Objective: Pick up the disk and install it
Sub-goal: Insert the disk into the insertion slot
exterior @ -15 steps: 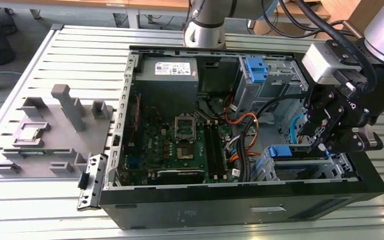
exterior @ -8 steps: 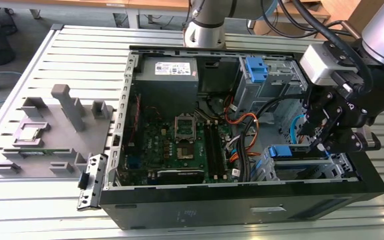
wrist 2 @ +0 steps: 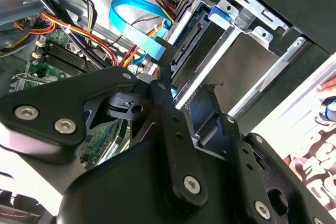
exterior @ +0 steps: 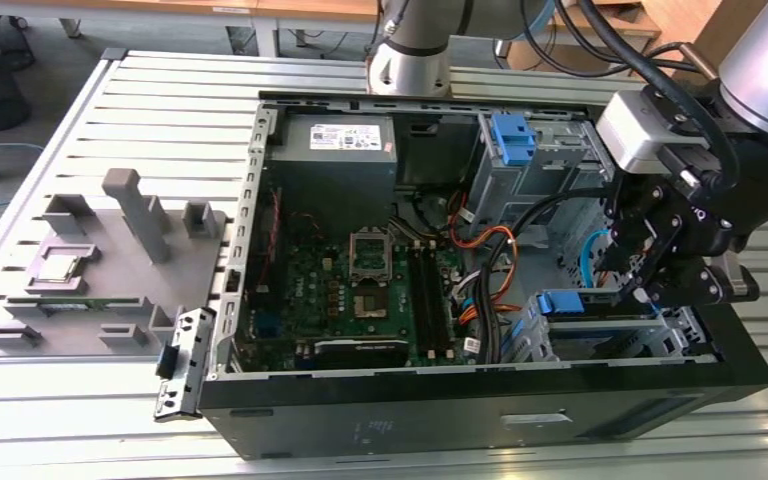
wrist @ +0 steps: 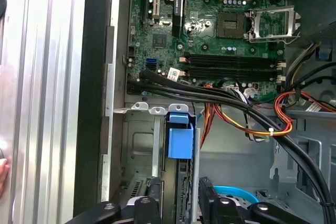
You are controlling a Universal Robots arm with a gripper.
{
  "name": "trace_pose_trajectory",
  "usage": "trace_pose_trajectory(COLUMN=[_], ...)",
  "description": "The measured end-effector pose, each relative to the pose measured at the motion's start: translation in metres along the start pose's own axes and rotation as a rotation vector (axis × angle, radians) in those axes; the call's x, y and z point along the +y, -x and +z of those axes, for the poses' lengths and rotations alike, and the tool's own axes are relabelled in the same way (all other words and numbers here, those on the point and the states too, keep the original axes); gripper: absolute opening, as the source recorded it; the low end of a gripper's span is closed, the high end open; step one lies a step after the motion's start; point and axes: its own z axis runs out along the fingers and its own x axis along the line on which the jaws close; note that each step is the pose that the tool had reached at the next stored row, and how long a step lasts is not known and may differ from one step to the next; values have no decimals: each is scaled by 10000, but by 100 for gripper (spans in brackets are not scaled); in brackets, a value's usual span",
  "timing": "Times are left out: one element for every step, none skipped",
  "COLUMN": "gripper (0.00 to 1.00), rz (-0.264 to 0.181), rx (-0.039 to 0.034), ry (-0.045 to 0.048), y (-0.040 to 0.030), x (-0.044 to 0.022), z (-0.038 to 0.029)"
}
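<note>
From my station I see the claw (wrist: 181,203) sitting down over the disk (wrist: 180,142), straddling its thin upper edge. I cannot tell whether it is clamped on the drive or loose around it. In the exterior view the claw (exterior: 644,290) hangs over the drive cage (exterior: 684,325) at the right of the open computer case (exterior: 491,410), with the disk (exterior: 574,303) in the cage just beneath it. The disk shows me little beyond its narrow edge: a blue plastic bracket with a squarish blue tab at one end. In the second wrist view the disk (wrist 2: 207,40) shows a dark face and a connector strip beyond the claw (wrist 2: 197,119). It stands on edge between the cage's metal walls (wrist: 139,145). Its long axis runs across the exterior view from left to right, tab end toward the motherboard (wrist: 220,24). Black and orange cables (wrist: 236,103) pass between that end and the board.
</note>
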Motion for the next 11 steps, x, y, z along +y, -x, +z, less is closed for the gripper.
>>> trace_pose_trajectory(gripper=[42,42,42,42,42,42,42,42,42,42,42], rz=[19,58,101,136,165,171,173,175,179,183,184], rx=[0,0,-1,-1,-3,-3,-3,-3,-3,-2,-2], ry=[0,0,0,0,0,0,0,0,0,0,0], y=[3,8,11,16,20,20,20,20,21,21,21], x=[0,0,0,0,0,0,0,0,0,0,0], z=[0,0,1,1,2,2,2,3,2,2,2])
